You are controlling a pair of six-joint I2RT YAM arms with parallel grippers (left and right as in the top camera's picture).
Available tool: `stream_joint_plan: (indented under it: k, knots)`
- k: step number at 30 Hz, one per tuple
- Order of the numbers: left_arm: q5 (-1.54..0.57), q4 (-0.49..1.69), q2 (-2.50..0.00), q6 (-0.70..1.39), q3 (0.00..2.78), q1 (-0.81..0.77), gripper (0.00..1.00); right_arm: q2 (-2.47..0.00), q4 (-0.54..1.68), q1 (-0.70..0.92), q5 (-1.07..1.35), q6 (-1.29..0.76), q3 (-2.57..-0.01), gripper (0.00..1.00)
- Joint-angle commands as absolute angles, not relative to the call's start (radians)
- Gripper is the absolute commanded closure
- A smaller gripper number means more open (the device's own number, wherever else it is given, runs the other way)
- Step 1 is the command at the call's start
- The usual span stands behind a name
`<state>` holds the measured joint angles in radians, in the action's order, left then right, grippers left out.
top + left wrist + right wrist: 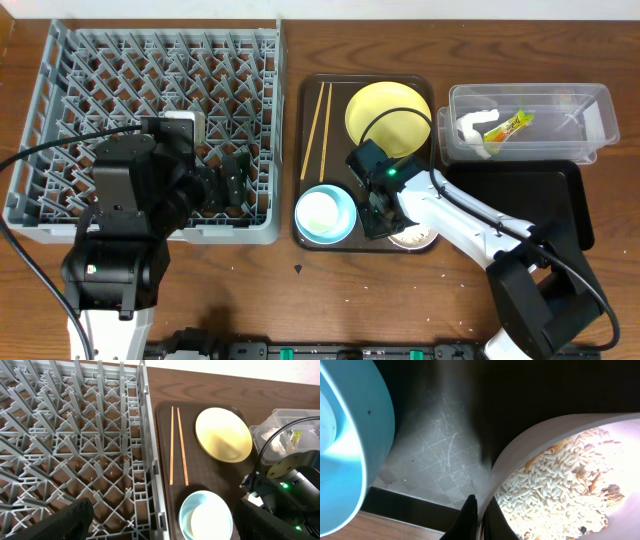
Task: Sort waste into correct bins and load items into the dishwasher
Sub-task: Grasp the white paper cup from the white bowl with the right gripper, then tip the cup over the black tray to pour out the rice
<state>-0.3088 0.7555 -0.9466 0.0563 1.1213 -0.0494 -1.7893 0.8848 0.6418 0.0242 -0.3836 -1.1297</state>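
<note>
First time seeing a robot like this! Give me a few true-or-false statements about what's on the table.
1. The snack wrapper lies in the clear tub. True.
2. The yellow plate sits in the dish rack. False: it lies on the brown tray beside the rack.
3. The white bowl holds rice-like scraps. True.
4. The left gripper holds the blue bowl. False: it is open and empty; the bowl sits on the brown tray.

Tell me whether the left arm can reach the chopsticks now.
Probably yes: the chopsticks lie uncovered beside the rack, the left gripper open nearby, the right gripper away at the white bowl.
</note>
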Motion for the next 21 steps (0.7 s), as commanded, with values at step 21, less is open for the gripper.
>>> stream_joint_plan:
  k: [21]
  knots:
    - [-0.314, 0.756, -0.947, 0.065, 1.145, -0.051, 0.1, -1.549, 1.067, 0.084, 0.662, -0.172, -1.197, 0.99]
